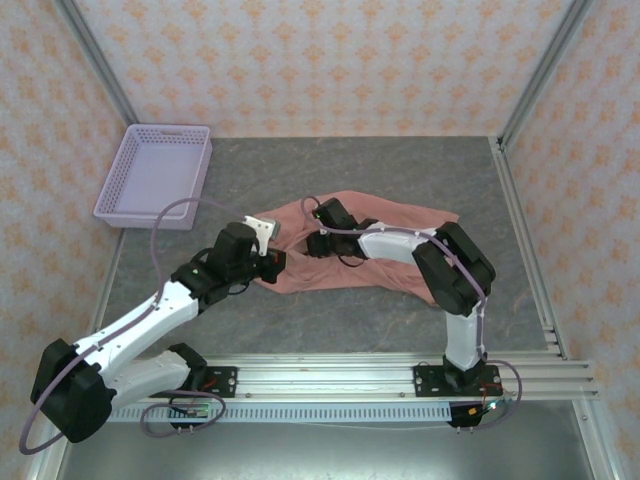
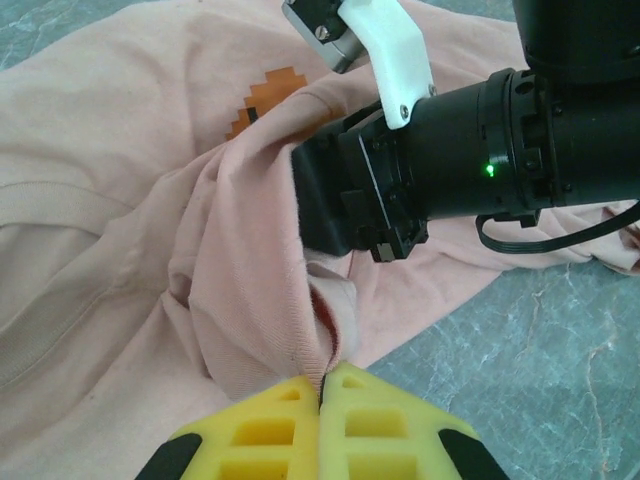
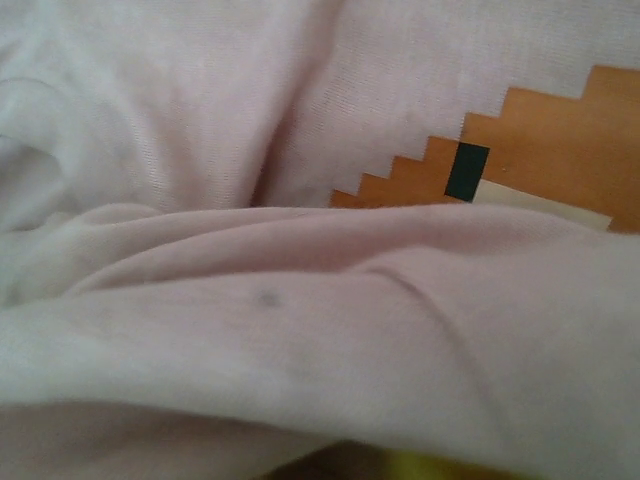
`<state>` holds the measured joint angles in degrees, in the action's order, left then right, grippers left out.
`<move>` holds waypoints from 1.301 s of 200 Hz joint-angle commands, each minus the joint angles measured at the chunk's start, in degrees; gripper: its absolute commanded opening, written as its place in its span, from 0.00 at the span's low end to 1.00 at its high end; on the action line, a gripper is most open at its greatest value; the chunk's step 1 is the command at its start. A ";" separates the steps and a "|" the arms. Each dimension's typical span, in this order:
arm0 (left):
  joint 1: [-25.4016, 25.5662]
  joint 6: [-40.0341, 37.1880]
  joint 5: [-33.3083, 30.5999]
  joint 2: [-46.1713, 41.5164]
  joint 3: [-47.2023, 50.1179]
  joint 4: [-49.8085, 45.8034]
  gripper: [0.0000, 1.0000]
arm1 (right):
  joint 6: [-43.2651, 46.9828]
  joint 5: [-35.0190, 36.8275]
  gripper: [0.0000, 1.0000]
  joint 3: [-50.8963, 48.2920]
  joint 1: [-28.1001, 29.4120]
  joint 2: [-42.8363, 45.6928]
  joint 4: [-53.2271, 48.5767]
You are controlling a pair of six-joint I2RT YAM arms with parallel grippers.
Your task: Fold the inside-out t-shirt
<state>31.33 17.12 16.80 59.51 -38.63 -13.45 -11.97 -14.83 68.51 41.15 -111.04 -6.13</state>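
The inside-out t-shirt (image 1: 400, 214) lies crumpled, salmon-pink, in the middle of the grey table. Its blocky orange print (image 2: 270, 95) faces up, and it looms large in the right wrist view (image 3: 540, 140). My left gripper (image 2: 322, 378) is shut on a ribbed edge of the t-shirt (image 2: 100, 200) at its left end (image 1: 272, 264), lifting that edge into a ridge. My right arm's wrist (image 2: 450, 150) reaches into the opening under that lifted edge. Cloth (image 3: 300, 350) drapes over the right gripper; a sliver of one yellow finger (image 3: 440, 468) peeks out, and its jaws are hidden.
A lavender plastic basket (image 1: 160, 175) sits at the back left of the table (image 1: 330, 320). Metal rails (image 1: 400, 375) run along the near edge and a post frame (image 1: 520, 200) bounds the right side. Patterned walls close in the back and sides.
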 commanded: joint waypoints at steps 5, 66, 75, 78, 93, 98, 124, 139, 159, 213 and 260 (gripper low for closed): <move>-0.39 1.90 -4.11 -1.69 1.29 1.51 0.00 | -0.52 -1.42 0.00 -1.12 -2.10 5.15 4.63; -0.41 2.02 -8.70 0.57 4.18 4.19 0.00 | -7.34 -31.74 0.00 -16.48 -10.53 26.35 16.55; -0.39 1.78 -7.94 1.39 4.27 5.00 0.00 | -7.03 -34.40 0.00 -17.82 -11.11 28.26 16.64; -0.33 1.77 -7.88 1.72 4.27 5.22 0.00 | -6.88 -34.98 0.00 -18.22 -11.26 28.87 16.49; -0.34 1.25 -7.57 3.63 4.01 5.61 0.00 | -4.61 -38.57 0.00 -19.92 -12.44 31.47 14.41; -0.37 1.11 -7.65 4.29 3.81 5.47 0.00 | -3.02 -40.53 0.00 -20.23 -13.13 32.32 12.57; -0.35 1.06 -9.13 9.94 1.75 1.90 0.00 | 2.48 -42.40 0.00 -22.44 -15.34 35.82 3.27; -0.09 0.87 -9.37 14.00 -0.33 -1.10 0.00 | 2.50 -41.32 0.00 -24.80 -15.84 37.64 1.29; 1.91 -1.34 -5.85 14.22 0.20 1.11 0.19 | 1.71 -38.30 0.00 -26.65 -15.92 37.87 -0.88; 6.55 -8.81 -0.75 6.28 2.56 10.86 0.69 | 1.13 -36.77 0.00 -29.58 -15.84 38.28 0.69; 9.80 -19.22 0.69 23.50 -9.96 4.39 0.72 | 2.84 -36.33 0.00 -28.80 -15.87 37.97 0.43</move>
<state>40.53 5.23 15.99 76.31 -43.20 -6.09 -11.31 -52.21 39.13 25.43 -74.13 -5.85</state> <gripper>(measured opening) 0.717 0.046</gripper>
